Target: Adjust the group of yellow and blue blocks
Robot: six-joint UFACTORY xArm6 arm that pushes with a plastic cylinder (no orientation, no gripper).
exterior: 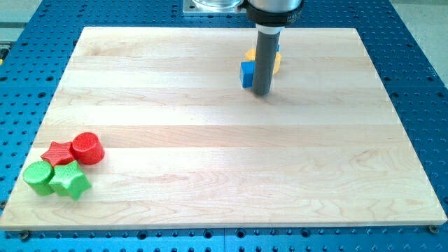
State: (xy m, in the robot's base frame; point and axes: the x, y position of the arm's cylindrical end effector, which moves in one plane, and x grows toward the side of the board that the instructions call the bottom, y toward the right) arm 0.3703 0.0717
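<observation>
A blue block [247,73] and a yellow block [274,61] sit close together near the view's top, right of centre. Both are partly hidden behind my dark rod, so their shapes are unclear. A second bit of blue shows at the rod's right edge. My tip [262,93] rests on the wooden board [224,161] just below and in front of this group, right beside the blue block's right edge.
At the view's bottom left lie a red cylinder [88,148], a red star [58,152], a green cylinder [38,177] and a green star [70,180], clustered near the board's corner. A blue perforated table [420,91] surrounds the board.
</observation>
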